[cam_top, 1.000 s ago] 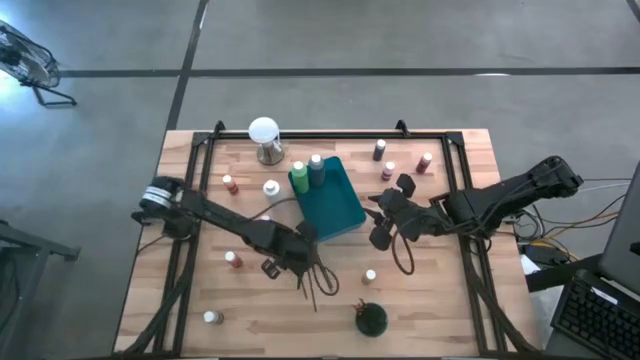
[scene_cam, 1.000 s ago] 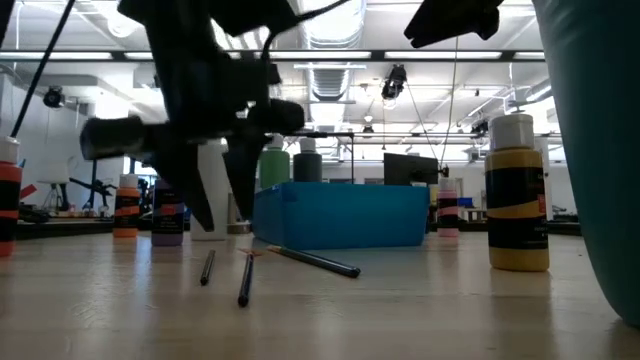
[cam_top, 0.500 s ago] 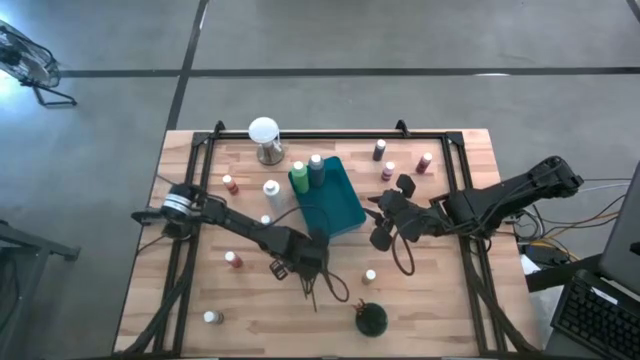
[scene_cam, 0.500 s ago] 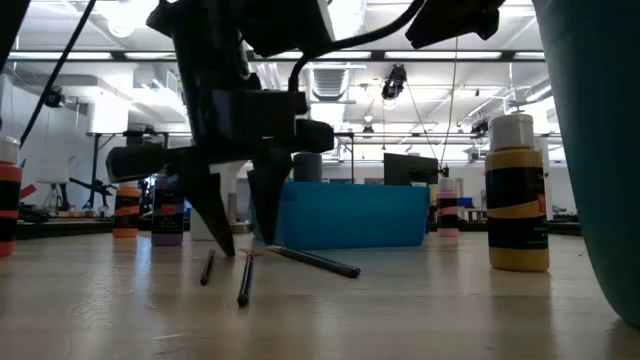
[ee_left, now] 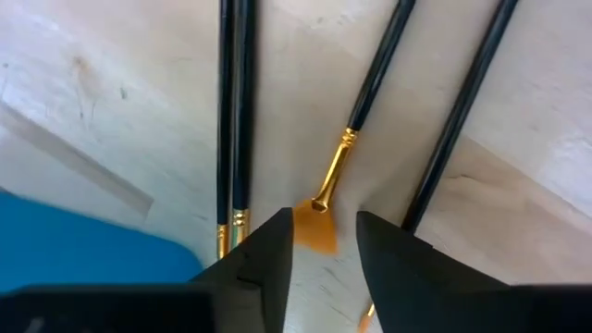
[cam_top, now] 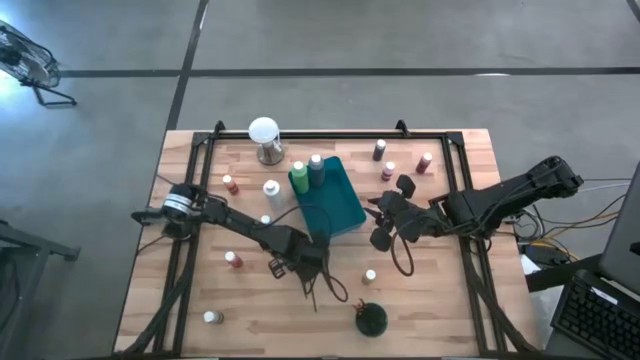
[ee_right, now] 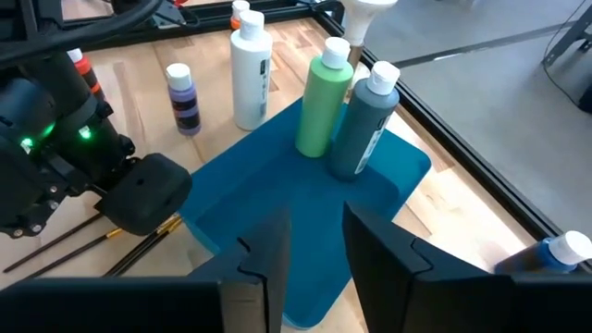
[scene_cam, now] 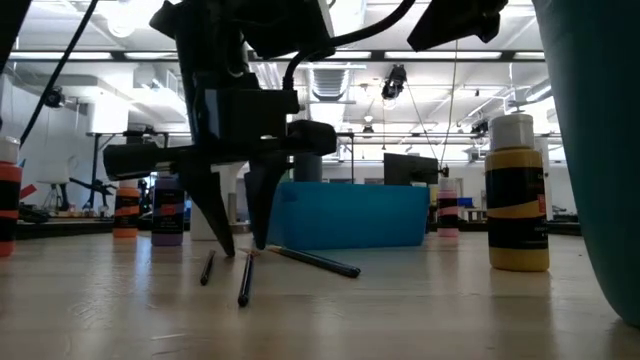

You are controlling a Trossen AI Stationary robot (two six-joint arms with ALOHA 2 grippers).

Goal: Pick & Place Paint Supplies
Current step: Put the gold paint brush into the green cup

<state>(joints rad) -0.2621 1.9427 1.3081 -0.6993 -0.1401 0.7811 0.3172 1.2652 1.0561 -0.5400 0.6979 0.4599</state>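
1. The brushes (cam_top: 318,283) are found lying flat on the tabletop (cam_top: 450,300), just near of the teal tray (cam_top: 335,205), in a loose bundle of four dark handles. Their long axes run roughly near-to-far with a slight fan.
2. The left hand (cam_top: 312,264) is poised directly over the far ends of that bundle, fingers pointing down. The left arm is judged clearly the nearer one to the brushes.
3. In the left wrist view the two fingers are seen parted by a narrow gap, with the orange bristle tip of one brush (ee_left: 344,159) lying in that gap. Nothing is gripped yet. A pair of brushes (ee_left: 235,111) lies just to one side, and a fourth brush (ee_left: 460,120) to the other.
4. In the low view the left fingertips (scene_cam: 262,232) are seen almost at the tabletop, straddling the brush ends. Contact with the wood cannot be confirmed.
5. The right hand (cam_top: 385,222) is held above the tabletop just right of the tray, fingers parted and empty.
6. A green bottle and a dark grey one stand on the tray's far end; other small bottles are scattered around the tabletop.
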